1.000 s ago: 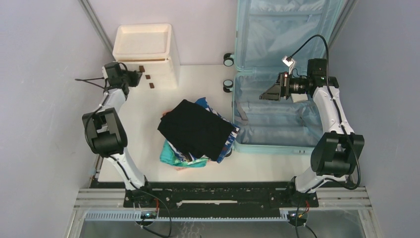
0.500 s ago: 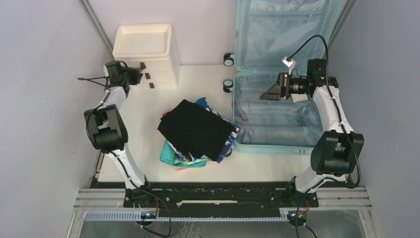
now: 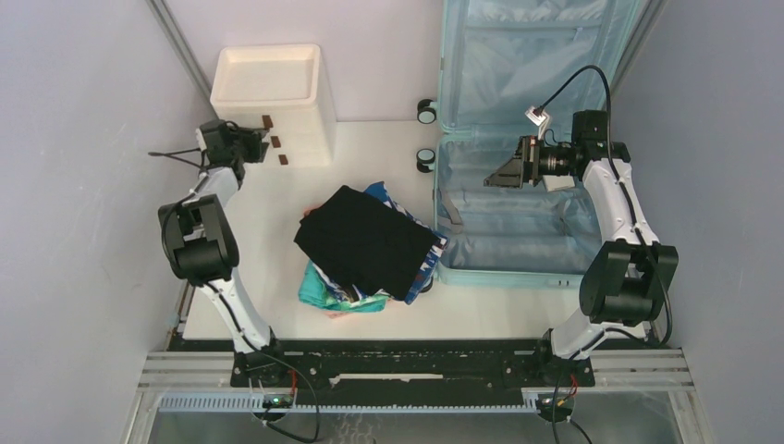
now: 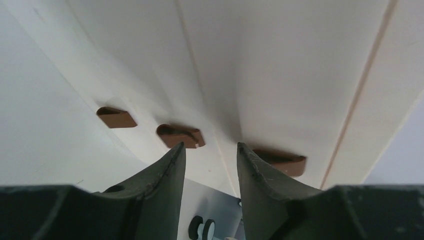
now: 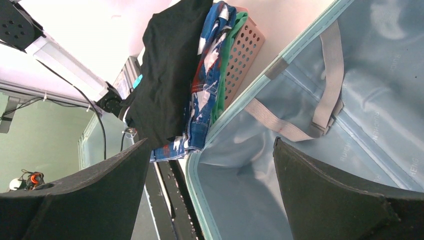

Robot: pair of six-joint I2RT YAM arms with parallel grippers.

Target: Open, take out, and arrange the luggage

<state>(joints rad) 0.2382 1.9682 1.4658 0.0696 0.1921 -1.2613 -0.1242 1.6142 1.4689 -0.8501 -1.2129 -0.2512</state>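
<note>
The luggage (image 3: 518, 231) lies open at the right, a pale blue case with its lid leaning up against the back wall. Its light blue lining (image 5: 350, 125) and grey straps (image 5: 327, 75) are bare. My right gripper (image 3: 499, 174) hovers over the lower half, open wide with nothing between its fingers (image 5: 211, 142). My left gripper (image 3: 251, 144) is at the front of the white drawer box (image 3: 273, 88). It is open (image 4: 211, 146) and empty, just short of the brown handles (image 4: 179, 135).
A heap of clothes, black garment (image 3: 365, 239) on top of blue patterned and green ones, fills a pink basket (image 5: 245, 47) beside the case's left edge. Two case wheels (image 3: 426, 111) stick out at the back middle. Walls close in left and right.
My left gripper's jaws have spread from nearly shut to open in front of the drawer box, and that arm shifted slightly. The right arm has not moved.
</note>
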